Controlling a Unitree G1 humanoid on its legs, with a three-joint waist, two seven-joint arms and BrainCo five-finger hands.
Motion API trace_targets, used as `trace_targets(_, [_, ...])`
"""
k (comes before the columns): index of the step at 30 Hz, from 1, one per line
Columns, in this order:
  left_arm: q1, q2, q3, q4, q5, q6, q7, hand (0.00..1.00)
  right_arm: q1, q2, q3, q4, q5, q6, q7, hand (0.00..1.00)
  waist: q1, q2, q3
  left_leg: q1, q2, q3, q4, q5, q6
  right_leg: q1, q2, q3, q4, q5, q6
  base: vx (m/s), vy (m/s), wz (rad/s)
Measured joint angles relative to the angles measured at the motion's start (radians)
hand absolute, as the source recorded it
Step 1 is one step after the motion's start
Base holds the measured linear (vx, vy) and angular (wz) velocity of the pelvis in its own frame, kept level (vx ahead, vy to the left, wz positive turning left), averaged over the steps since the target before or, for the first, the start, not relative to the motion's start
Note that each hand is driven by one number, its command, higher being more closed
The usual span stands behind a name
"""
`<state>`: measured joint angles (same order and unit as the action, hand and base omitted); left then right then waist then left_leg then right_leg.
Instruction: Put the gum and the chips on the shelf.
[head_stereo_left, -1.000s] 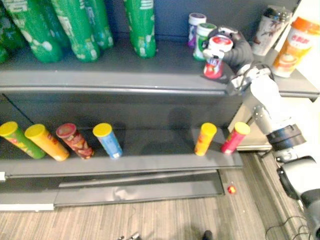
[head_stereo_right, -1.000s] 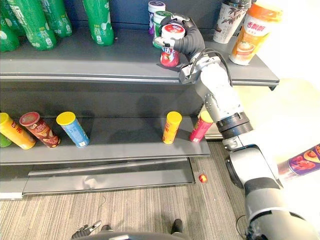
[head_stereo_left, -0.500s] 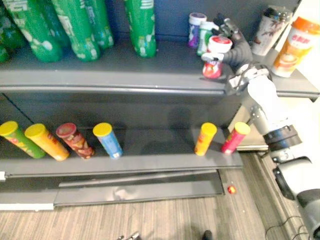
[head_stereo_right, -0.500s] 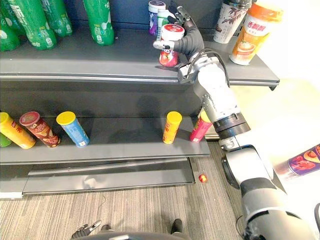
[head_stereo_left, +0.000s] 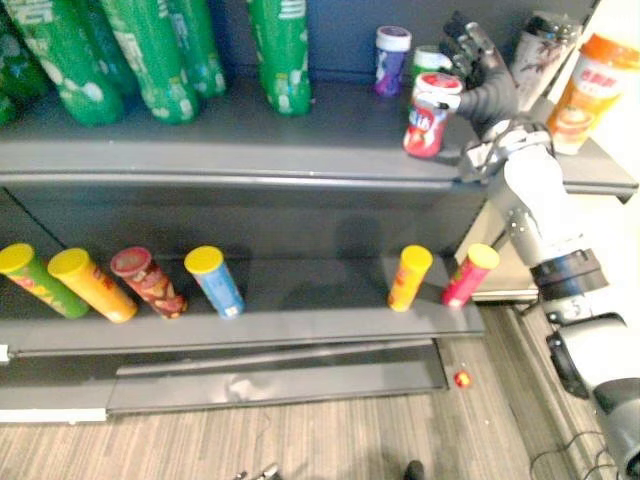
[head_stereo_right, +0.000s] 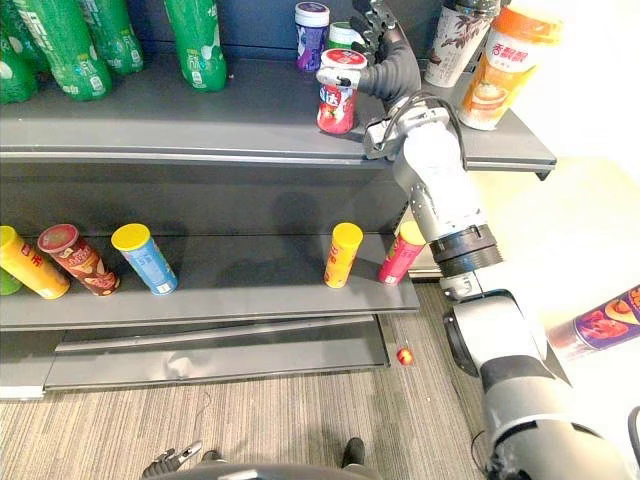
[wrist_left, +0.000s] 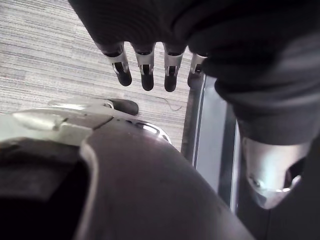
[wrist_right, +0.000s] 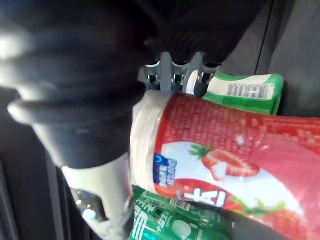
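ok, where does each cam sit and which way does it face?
Left eye view: on the head, looking down at the shelf; right arm up, right robot hand open by the red gum bottle.
Right eye view: same head, slightly offset; same scene and arm.
Left wrist view: left wrist, along the left robot hand, fingers straight, toward the floor.
Right wrist view: right wrist, close on the red gum bottle, fingers at its lid.
Shared: eye views and right wrist view both show that bottle.

Green bottles (head_stereo_left: 150, 60) stand left, an orange cup (head_stereo_left: 592, 90) far right.
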<state>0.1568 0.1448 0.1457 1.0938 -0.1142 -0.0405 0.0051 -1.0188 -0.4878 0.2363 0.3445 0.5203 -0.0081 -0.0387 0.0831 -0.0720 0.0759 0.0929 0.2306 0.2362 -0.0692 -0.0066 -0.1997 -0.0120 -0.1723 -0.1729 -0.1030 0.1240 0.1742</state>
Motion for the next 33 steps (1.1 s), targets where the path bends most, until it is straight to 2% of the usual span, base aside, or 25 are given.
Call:
trace_targets(6, [0.007, -0.002, 0.0, -0.01, 0.002, 0.0, 0.012, 0.0, -0.001, -0.021, -0.039, -0.091, 0.032, -0.029, -0.001, 0.0, -0.003, 0.0, 0.0, 0.001, 0.0, 0.0, 0.0, 0.0, 0.0, 0.001, 0.0, 0.001, 0.0, 0.0, 0.0, 0.0, 0.0, 0.0])
trace_targets(12, [0.01, -0.002, 0.001, -0.011, 0.002, -0.001, 0.013, 0.0, -0.011, -0.102, -0.101, -0.155, 0.096, -0.087, -0.008, 0.0, -0.006, -0.001, 0.0, 0.004, 0.0, -0.001, -0.001, 0.0, 0.0, 0.004, 0.0, -0.001, 0.0, 0.0, 0.0, 0.0, 0.0, 0.0])
trace_targets(15, [0.022, -0.002, 0.001, -0.019, 0.003, -0.001, 0.017, 0.0, -0.038, -0.129, -0.128, -0.167, 0.121, -0.11, -0.025, 0.0, -0.024, -0.001, 0.0, 0.006, 0.0, 0.0, -0.006, 0.002, -0.001, 0.004, 0.0, -0.001, 0.0, 0.0, 0.0, 0.0, 0.0, -0.01])
trace_targets(18, [0.026, -0.001, 0.002, -0.019, 0.004, -0.001, 0.02, 0.0, -0.038, -0.134, -0.168, -0.194, 0.128, -0.144, -0.045, 0.0, -0.028, -0.001, 0.0, 0.017, 0.0, 0.006, -0.016, 0.004, -0.001, 0.004, 0.002, 0.007, 0.0, 0.0, 0.0, 0.0, 0.002, -0.07])
trace_targets(21, [0.026, -0.001, 0.002, -0.019, 0.004, -0.001, 0.023, 0.0, -0.023, -0.134, -0.201, -0.229, 0.129, -0.154, -0.054, 0.0, -0.032, -0.001, 0.0, 0.017, 0.0, 0.008, -0.017, 0.004, -0.001, 0.002, 0.003, 0.008, 0.0, 0.0, 0.0, 0.0, 0.0, 0.0])
trace_targets(23, [0.025, -0.001, 0.004, -0.019, 0.004, -0.001, 0.028, 0.0, 0.056, -0.133, -0.248, -0.318, 0.129, -0.175, -0.059, 0.0, -0.032, -0.004, -0.001, 0.016, 0.001, 0.011, -0.017, 0.004, -0.001, 0.002, 0.003, 0.008, 0.0, 0.0, 0.0, 0.0, 0.0, 0.0])
trace_targets(26, [0.026, -0.002, 0.01, -0.019, 0.009, -0.001, 0.031, 0.0, 0.224, -0.104, -0.331, -0.458, 0.127, -0.183, -0.057, 0.0, -0.033, -0.006, -0.003, 0.016, 0.001, 0.013, -0.017, 0.004, -0.002, 0.001, 0.003, 0.008, 0.0, 0.0, 0.0, 0.0, 0.0, 0.0])
trace_targets(29, [0.035, -0.005, 0.022, -0.019, 0.012, -0.003, 0.033, 0.0, 0.419, 0.0, -0.446, -0.582, 0.106, -0.192, -0.045, 0.0, -0.053, -0.006, -0.003, 0.016, 0.001, 0.016, -0.017, 0.004, -0.002, -0.001, 0.003, 0.011, 0.0, 0.0, 0.0, 0.0, 0.0, -0.02])
trace_targets(33, [0.04, -0.015, 0.052, -0.019, 0.029, -0.004, 0.037, 0.0, 0.617, 0.122, -0.607, -0.741, -0.023, -0.224, -0.068, 0.0, -0.065, -0.005, -0.004, 0.019, 0.001, 0.023, -0.017, 0.003, -0.002, -0.003, 0.003, 0.016, 0.0, 0.0, 0.0, -0.01, 0.002, -0.05])
